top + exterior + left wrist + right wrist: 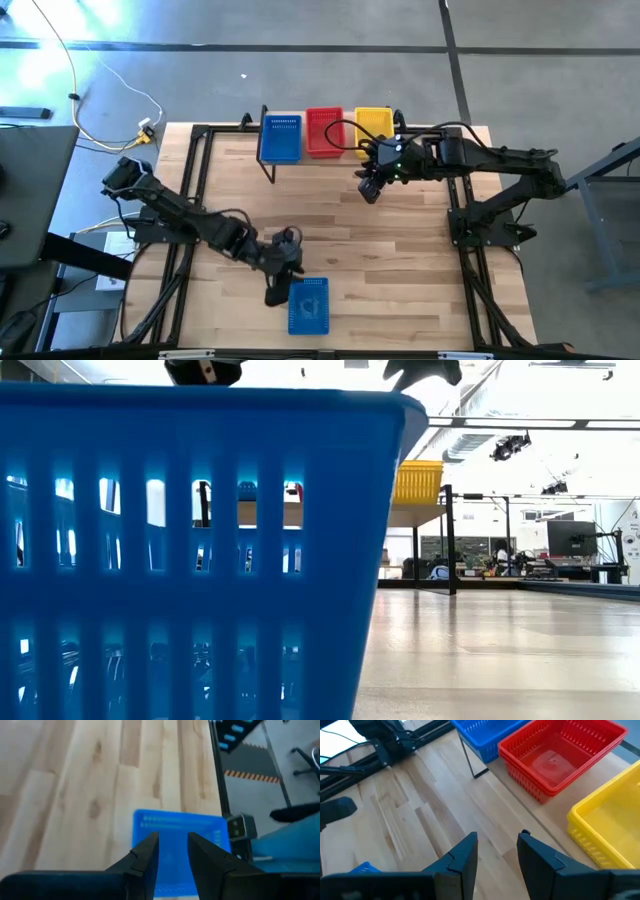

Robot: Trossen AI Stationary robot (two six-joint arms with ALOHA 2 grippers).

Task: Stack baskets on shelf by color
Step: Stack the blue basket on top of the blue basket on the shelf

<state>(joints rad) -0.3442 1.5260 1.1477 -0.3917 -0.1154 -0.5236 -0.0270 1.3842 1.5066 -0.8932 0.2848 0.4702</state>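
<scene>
A single blue mesh basket (308,305) stands on its base on the tabletop near the near edge; it fills the left of the low view (200,550). My left gripper (277,292) hovers open over the basket's far-left rim, and its wrist view shows the basket (175,827) beyond the fingers (172,845). On the shelf (555,815) at the far edge, blue (281,138), red (324,132) and yellow (373,128) baskets sit side by side. My right gripper (369,192) is open above bare table just in front of the shelf (497,845).
Black frame rails (190,190) run along the table's left and right sides. Bare wood (340,230) lies between the shelf and the lone blue basket. Cables (110,110) lie on the floor beyond the far-left corner.
</scene>
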